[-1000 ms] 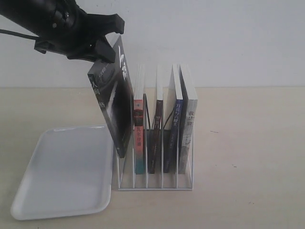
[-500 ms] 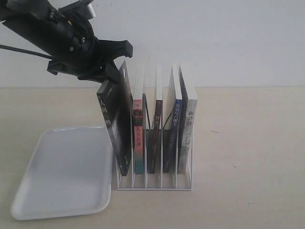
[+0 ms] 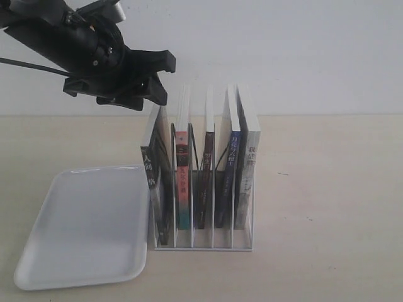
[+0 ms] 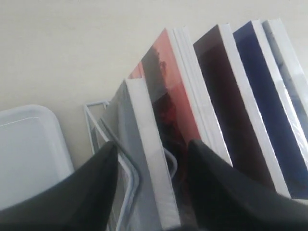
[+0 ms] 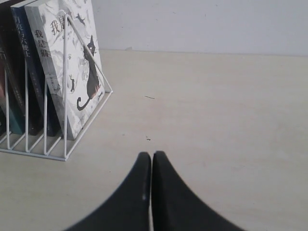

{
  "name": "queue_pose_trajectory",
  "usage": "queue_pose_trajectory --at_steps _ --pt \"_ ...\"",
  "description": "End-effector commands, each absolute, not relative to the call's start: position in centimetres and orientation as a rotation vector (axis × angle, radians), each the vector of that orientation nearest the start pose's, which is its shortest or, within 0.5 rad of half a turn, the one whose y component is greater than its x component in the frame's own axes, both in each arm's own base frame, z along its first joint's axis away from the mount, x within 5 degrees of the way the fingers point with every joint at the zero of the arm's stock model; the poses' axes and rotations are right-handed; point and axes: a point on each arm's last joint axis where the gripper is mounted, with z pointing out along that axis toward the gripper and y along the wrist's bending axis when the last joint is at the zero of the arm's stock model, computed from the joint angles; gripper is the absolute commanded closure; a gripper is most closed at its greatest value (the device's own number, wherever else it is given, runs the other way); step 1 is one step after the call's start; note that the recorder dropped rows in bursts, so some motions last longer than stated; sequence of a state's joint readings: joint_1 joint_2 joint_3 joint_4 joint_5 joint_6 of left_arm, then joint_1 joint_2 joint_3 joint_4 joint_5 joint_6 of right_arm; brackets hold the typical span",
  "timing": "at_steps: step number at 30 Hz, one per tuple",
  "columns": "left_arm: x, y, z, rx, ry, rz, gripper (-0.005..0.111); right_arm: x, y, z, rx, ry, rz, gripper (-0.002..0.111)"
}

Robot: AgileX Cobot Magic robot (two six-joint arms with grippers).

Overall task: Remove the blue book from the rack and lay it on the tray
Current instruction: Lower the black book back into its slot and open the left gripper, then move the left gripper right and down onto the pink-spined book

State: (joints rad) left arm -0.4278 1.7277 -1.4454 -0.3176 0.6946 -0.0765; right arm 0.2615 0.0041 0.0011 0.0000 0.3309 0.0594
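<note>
The blue book (image 3: 228,179) stands upright in the white wire rack (image 3: 203,246), fourth slot from the flat white tray (image 3: 82,233) just beside the rack.

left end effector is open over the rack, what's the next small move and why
Probably lift the left end effector clear and shift it along the rack. Its open jaws straddle the dark-spined book in the end slot, while the blue book stands three slots away.

the tray (image 3: 82,226) lies bare beside the rack (image 3: 204,249). five books (image 3: 208,170) crowd its slots, narrow gaps between. the table (image 3: 327,207) right of it is open.
</note>
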Motion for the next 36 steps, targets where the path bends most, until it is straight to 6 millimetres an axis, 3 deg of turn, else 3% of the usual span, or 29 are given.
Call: queue_pose_trajectory --at_steps 1,13,20,28,33,36 --pt "34.6 -17.9 30.6 0.224 2.473 -0.586 0.061 5.2 1.4 18.4 -0.185 1.805 0.222 0.108" --pt "32.6 -17.3 34.8 0.371 2.422 -0.577 0.061 5.2 1.4 18.4 -0.185 1.805 0.222 0.108" --pt "32.0 -17.3 34.6 0.399 2.484 -0.577 0.061 5.2 1.4 18.4 -0.185 1.805 0.222 0.108" --pt "31.2 -19.6 34.8 0.468 2.417 -0.552 0.062 5.2 1.4 18.4 -0.185 1.805 0.222 0.108" --pt "31.7 -20.1 34.0 0.405 2.488 -0.459 0.063 5.2 1.4 18.4 -0.185 1.805 0.222 0.108" --pt "31.9 -21.4 33.8 0.419 2.494 -0.464 0.064 5.2 1.4 18.4 -0.185 1.805 0.222 0.108"
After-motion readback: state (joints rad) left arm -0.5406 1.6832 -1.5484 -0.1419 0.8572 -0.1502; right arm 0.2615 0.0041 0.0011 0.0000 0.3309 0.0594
